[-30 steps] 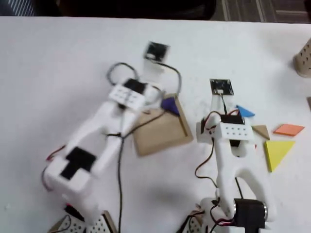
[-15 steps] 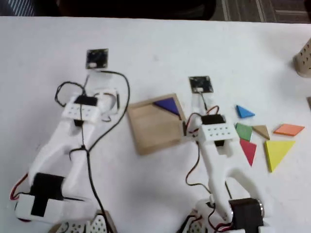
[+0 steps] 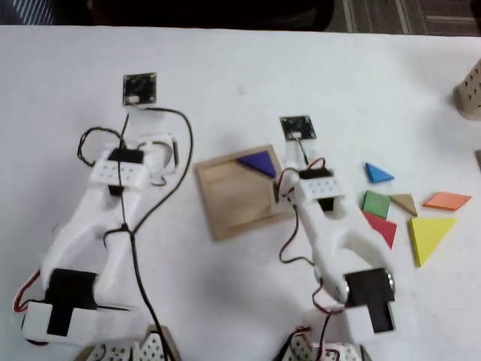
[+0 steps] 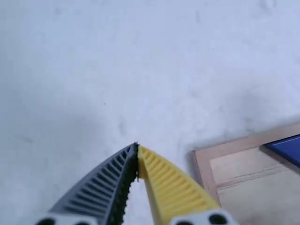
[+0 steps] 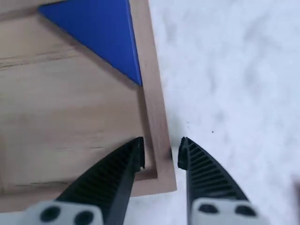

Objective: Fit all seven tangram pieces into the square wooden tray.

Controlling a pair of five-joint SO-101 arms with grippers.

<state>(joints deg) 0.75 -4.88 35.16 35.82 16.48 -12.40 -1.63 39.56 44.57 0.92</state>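
As right gripper (image 5: 159, 152) straddles tray (image 5: 153, 93), 6 pieces (image 3: 428, 235) outside.

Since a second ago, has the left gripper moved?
Yes. The left gripper swung off the tray to the table left of it in the high view.

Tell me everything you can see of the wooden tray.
The wooden tray is a shallow square of pale, grained wood with a raised rim. It lies flat on the white table, turned slightly askew. One blue triangle sits in a corner against the rim; the rest of the floor is bare. The right tool straddles the rim near another corner, one finger inside and one outside. It does not pinch the wood.
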